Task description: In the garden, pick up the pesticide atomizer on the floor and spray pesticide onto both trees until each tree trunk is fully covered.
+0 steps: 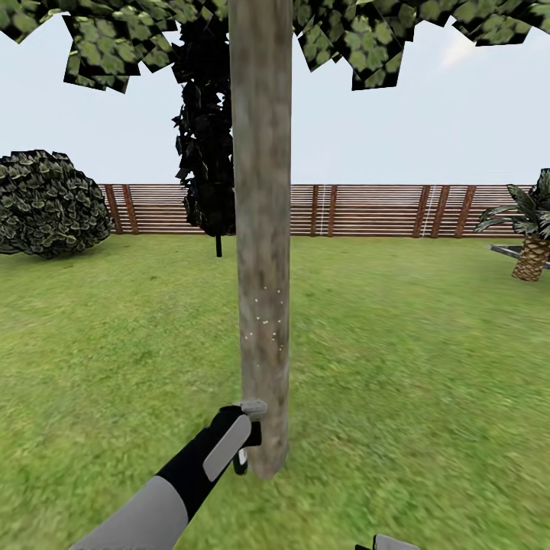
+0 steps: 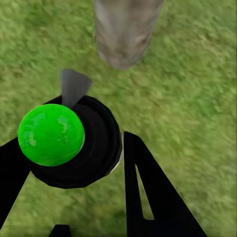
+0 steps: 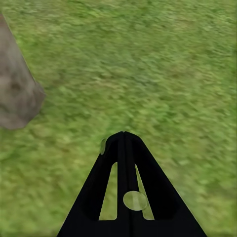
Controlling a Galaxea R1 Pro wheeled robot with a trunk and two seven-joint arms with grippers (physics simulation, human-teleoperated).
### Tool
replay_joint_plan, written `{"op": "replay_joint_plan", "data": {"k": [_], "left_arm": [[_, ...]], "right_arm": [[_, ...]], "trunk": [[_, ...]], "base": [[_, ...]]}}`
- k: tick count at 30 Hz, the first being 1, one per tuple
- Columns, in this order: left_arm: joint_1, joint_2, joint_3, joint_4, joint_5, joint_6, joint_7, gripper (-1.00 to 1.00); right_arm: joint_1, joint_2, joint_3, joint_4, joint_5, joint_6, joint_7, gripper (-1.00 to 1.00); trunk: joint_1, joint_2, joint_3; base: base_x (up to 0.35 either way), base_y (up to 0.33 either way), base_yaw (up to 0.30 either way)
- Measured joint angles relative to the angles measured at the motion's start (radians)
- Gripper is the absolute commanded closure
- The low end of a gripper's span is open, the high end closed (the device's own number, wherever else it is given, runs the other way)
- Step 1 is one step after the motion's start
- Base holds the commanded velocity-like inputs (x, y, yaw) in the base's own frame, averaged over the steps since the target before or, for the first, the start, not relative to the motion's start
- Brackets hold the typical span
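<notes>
Tree trunk (image 1: 262, 229) top cut off at 12 o'clock; atomizer (image 1: 246, 435) mostly hidden behind left gripper (image 1: 243, 439).

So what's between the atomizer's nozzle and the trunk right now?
A grey cone of spray. In the left wrist view, the spray and some grass separate the atomizer nozzle from the trunk; the head view shows the nozzle almost at the bark.
</notes>
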Motion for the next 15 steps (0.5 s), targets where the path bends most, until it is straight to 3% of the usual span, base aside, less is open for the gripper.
{"op": "replay_joint_plan", "data": {"k": [3,7,12,15], "left_arm": [[0.0,0.0,-0.02,0.061,-0.004,-0.049,-0.051,1.0],[0.0,-0.001,-0.104,0.106,-0.003,-0.096,-0.081,1.0],[0.0,-0.001,-0.118,0.099,-0.001,-0.091,-0.072,1.0],[-0.001,-0.001,-0.116,0.083,-0.001,-0.052,-0.024,1.0]], "right_arm": [[0.0,0.0,0.0,0.0,0.0,0.0,0.0,1.0],[0.0,0.0,0.0,0.0,0.0,0.0,0.0,1.0],[0.0,0.0,0.0,0.0,0.0,0.0,0.0,1.0],[0.0,0.0,0.0,0.0,0.0,0.0,0.0,1.0]], "trunk": [[0.0,0.0,0.0],[0.0,0.0,0.0],[0.0,0.0,0.0],[0.0,0.0,0.0]], "base": [[0.0,0.0,0.0],[0.0,0.0,0.0],[0.0,0.0,0.0],[0.0,0.0,0.0]]}}
